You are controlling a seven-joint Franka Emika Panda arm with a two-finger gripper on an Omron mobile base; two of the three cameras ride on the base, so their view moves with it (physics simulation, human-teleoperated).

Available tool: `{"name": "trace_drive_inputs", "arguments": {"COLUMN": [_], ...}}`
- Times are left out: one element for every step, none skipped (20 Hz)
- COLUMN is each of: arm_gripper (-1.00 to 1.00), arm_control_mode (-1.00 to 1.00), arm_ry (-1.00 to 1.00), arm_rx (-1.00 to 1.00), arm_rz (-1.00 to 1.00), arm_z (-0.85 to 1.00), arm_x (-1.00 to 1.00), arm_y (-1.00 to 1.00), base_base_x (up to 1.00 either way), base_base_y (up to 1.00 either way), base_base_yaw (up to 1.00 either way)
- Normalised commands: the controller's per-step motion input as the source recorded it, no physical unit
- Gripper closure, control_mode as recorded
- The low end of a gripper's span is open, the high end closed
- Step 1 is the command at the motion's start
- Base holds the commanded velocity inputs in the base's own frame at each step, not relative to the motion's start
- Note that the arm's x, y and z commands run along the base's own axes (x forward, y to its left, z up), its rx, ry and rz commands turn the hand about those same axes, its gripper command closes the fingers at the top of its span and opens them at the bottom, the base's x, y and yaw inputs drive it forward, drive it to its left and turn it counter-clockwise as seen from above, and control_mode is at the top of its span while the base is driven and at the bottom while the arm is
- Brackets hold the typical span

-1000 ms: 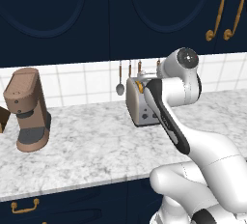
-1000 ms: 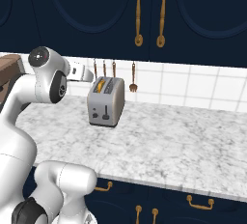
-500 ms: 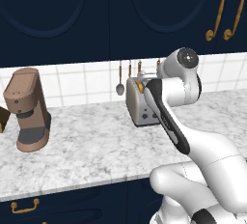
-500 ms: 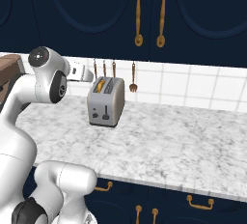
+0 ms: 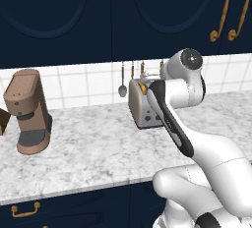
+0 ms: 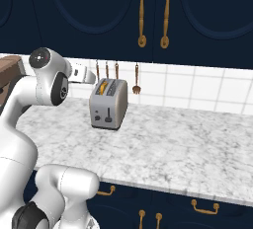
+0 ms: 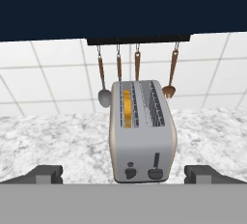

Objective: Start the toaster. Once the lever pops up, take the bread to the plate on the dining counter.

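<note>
Marble worktop, open pincer facing toaster

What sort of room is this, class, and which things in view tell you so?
Most likely a home kitchen: a toaster stands on a marble worktop backed by white tiles, utensils hang from a rail, and a coffee machine sits nearby.

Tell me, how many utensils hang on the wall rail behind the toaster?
4: the ladle hangs leftmost, two plain handles directly behind the toaster, and a fork-like tool rightmost.
</note>
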Motion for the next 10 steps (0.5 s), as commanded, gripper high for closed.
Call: {"name": "trace_drive_inputs", "arguments": {"arm_gripper": [-1.00,-1.00,-1.00,-1.00,-1.00,-1.00,-1.00,-1.00,-1.00,-1.00], "arm_control_mode": [-1.00,-1.00,-1.00,-1.00,-1.00,-1.00,-1.00,-1.00,-1.00,-1.00], "arm_ry": [0.00,0.00,0.00,0.00,0.00,0.00,0.00,0.00,0.00,0.00], "arm_rx": [0.00,0.00,0.00,0.00,0.00,0.00,0.00,0.00,0.00,0.00], "arm_rz": [0.00,0.00,0.00,0.00,0.00,0.00,0.00,0.00,0.00,0.00], "arm_z": [0.00,0.00,0.00,0.00,0.00,0.00,0.00,0.00,0.00,0.00], "arm_x": [0.00,0.00,0.00,0.00,0.00,0.00,0.00,0.00,0.00,0.00], "arm_y": [0.00,0.00,0.00,0.00,0.00,0.00,0.00,0.00,0.00,0.00], "base_base_x": [0.00,0.00,0.00,0.00,0.00,0.00,0.00,0.00,0.00,0.00], "base_base_y": [0.00,0.00,0.00,0.00,0.00,0.00,0.00,0.00,0.00,0.00], "base_base_yaw": [0.00,0.00,0.00,0.00,0.00,0.00,0.00,0.00,0.00,0.00]}}
